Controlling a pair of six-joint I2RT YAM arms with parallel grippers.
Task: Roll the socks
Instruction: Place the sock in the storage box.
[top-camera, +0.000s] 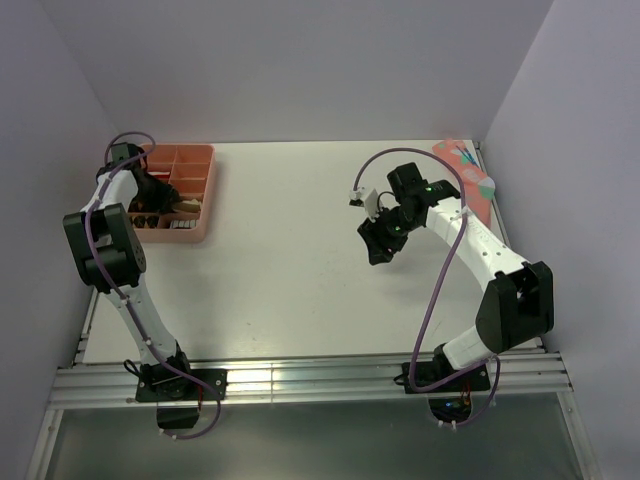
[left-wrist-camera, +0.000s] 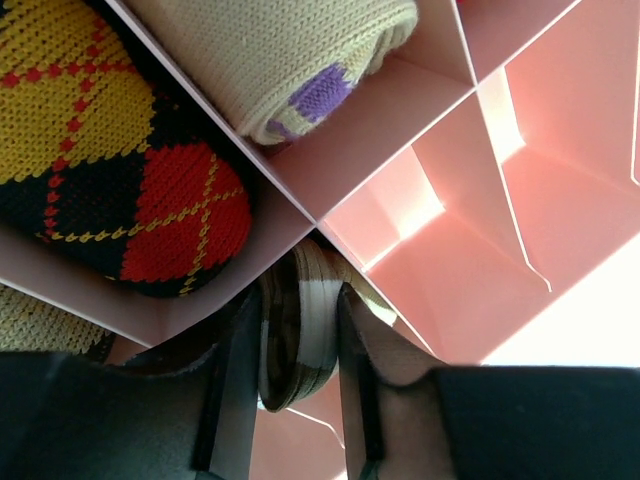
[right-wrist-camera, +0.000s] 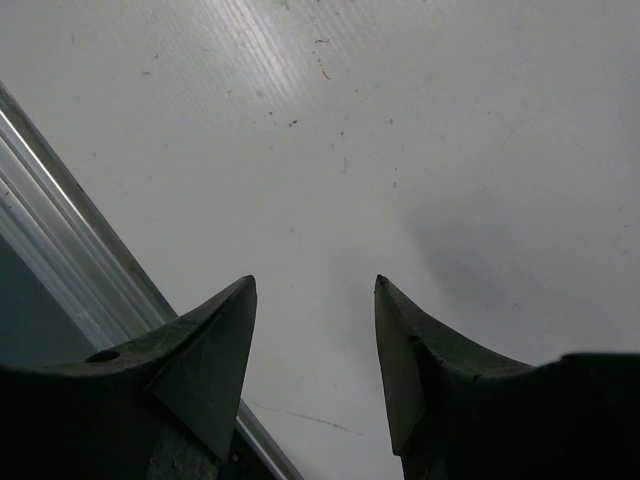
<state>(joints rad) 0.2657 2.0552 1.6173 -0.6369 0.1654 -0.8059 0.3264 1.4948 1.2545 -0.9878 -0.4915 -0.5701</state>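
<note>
The socks (left-wrist-camera: 305, 335) are a tight roll with brown-and-tan stripes and a white band. The roll sits upright between the fingers of my left gripper (left-wrist-camera: 297, 295), which touch it on both sides. It is down inside a compartment of the pink divided tray (left-wrist-camera: 470, 260). In the top view the left gripper (top-camera: 160, 203) is over the tray's near left part (top-camera: 205, 190), and the roll's tan end shows beside the fingers. My right gripper (top-camera: 379, 243) hovers over the bare table at mid right, open with nothing between its fingertips (right-wrist-camera: 314, 282).
Neighbouring tray compartments hold a rolled argyle sock in black, red and yellow (left-wrist-camera: 110, 160) and a cream knit roll with a purple patch (left-wrist-camera: 290, 60). A pink cloth with coloured patches (top-camera: 466, 175) lies at the table's far right corner. A metal rail (right-wrist-camera: 60, 230) runs along the table's edge.
</note>
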